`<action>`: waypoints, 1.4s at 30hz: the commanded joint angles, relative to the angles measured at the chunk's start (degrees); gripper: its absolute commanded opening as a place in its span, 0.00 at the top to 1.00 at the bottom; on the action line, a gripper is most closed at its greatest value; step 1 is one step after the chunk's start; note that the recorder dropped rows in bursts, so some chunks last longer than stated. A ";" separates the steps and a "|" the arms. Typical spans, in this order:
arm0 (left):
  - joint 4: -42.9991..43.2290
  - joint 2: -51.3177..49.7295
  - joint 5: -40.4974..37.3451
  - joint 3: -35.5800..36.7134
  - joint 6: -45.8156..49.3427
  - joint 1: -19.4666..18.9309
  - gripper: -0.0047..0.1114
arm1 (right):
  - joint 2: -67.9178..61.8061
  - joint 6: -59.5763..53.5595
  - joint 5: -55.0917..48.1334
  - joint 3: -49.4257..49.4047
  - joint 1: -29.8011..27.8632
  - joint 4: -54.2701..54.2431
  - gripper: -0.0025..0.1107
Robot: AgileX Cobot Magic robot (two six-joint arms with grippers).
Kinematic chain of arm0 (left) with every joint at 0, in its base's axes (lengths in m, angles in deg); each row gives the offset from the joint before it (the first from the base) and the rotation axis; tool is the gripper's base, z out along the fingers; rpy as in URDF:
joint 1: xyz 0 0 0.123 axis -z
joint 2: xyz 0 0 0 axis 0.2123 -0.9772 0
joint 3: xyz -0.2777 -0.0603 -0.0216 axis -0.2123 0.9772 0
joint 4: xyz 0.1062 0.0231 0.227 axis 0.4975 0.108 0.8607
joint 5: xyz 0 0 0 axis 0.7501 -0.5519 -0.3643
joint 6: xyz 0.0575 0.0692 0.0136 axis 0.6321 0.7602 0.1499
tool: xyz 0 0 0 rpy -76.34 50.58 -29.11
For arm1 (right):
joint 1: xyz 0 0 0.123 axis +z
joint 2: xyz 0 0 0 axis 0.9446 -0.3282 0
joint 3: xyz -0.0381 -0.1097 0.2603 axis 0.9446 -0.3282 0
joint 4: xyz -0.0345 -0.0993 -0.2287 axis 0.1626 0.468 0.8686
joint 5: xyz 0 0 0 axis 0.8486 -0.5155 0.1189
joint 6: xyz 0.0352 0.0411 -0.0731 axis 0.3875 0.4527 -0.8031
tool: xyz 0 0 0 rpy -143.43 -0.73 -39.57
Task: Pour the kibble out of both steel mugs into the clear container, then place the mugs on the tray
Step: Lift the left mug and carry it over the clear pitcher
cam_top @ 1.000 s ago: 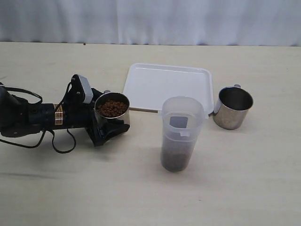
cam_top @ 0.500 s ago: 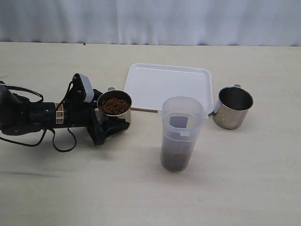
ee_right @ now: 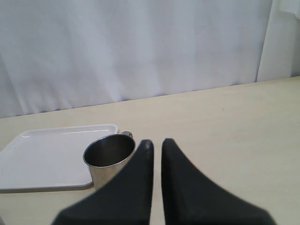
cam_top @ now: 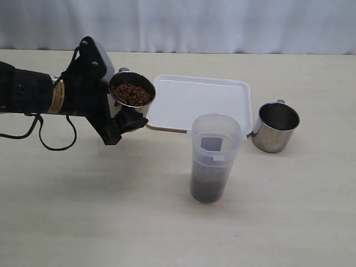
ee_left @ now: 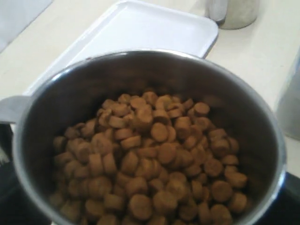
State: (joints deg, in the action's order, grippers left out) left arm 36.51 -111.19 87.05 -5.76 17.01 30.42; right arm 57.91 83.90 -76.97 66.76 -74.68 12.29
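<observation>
Done: right mug (cam_top: 275,127) empty, kibble (cam_top: 208,186) in clear container (cam_top: 214,146).
Pending: my left tool (cam_top: 129,118) clenches the full mug (ee_left: 154,70); tray (cam_top: 194,100) unused.

1. The tray (cam_top: 197,100): white, flat, far-centre.
2. The full steel mug (ee_left: 140,75): lifted at the tray's left edge, roughly upright, heaped with brown kibble (cam_top: 132,94).
3. The empty steel mug (cam_top: 275,127): upright, right of the tray, apparently touching it.
4. The clear container (cam_top: 214,150): upright, nearer than the tray, kibble in its bottom.
</observation>
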 commanded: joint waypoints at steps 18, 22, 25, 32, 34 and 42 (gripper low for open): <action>-0.50 11.53 -42.22 -3.74 -0.07 32.10 0.96 | 0.25 -0.40 -0.15 -0.23 -0.29 -0.12 0.94; 0.21 11.53 -42.84 -3.74 -0.07 32.52 0.96 | 0.25 -0.40 -0.15 -0.23 -0.29 -0.12 0.94; 0.21 11.53 -42.84 -3.74 -0.07 32.52 0.96 | 0.25 -0.40 -0.15 -0.23 -0.29 -0.12 0.94; 2.66 11.53 -48.46 -3.74 -0.07 36.38 0.96 | 0.25 -0.40 -0.15 -0.23 -0.29 -0.12 0.94; 2.65 11.53 -50.14 -4.01 -0.07 37.36 0.96 | 0.25 -0.40 -0.15 -0.23 -0.29 -0.12 0.94; 2.91 10.75 -52.89 -4.11 -0.18 38.43 0.96 | 0.25 -0.40 -0.15 -0.23 -0.29 -0.12 0.94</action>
State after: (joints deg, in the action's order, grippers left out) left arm 38.95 -100.43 36.56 -9.24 17.03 68.21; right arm 57.91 83.90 -76.97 66.76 -74.68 12.29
